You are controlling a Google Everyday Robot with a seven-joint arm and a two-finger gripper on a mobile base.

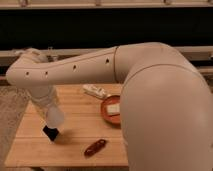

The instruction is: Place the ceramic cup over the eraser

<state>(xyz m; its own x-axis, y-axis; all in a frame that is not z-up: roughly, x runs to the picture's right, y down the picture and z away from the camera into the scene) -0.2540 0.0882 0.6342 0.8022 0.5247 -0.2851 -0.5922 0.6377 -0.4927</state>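
My white arm reaches across the wooden table to its left side. The gripper hangs down from the wrist and is shut on the ceramic cup, a small plain white tapered cup. The cup hangs high above the eraser and covers its top. The eraser is a small black block on the table's left part; only its lower half shows below the cup.
A reddish-brown glossy oblong thing lies near the table's front edge. A red-orange bowl with a white piece in it stands at mid-right. A white flat object lies at the back. My arm's bulky upper part fills the right side.
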